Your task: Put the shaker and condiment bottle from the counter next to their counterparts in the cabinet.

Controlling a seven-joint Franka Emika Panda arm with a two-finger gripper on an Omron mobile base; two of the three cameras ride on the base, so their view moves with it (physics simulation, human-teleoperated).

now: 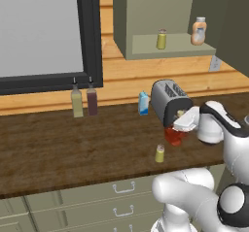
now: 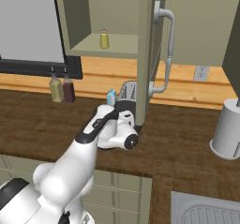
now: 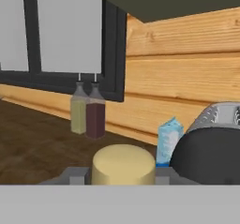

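Note:
My gripper (image 1: 181, 125) is shut on the condiment bottle (image 1: 175, 136), a squat red-brown bottle low over the counter (image 1: 73, 148) just in front of the toaster. In the hand view its tan stopper (image 3: 123, 164) sits between my fingertips (image 3: 75, 175). The small yellow-green shaker (image 1: 160, 153) stands free on the counter near the front edge, left of and below my hand. On the shelf of the open cabinet (image 1: 146, 49) stand a matching shaker (image 1: 161, 39) and a peach bottle with a white cap (image 1: 198, 31).
A silver toaster (image 1: 168, 100) stands right behind my hand, with a blue-white carton (image 1: 143, 103) to its left. Two tall slim bottles (image 1: 77, 101) stand by the window. The open cabinet door (image 2: 152, 54) hangs above; a grey canister (image 2: 228, 129) and a sink (image 2: 206, 211) lie to the right.

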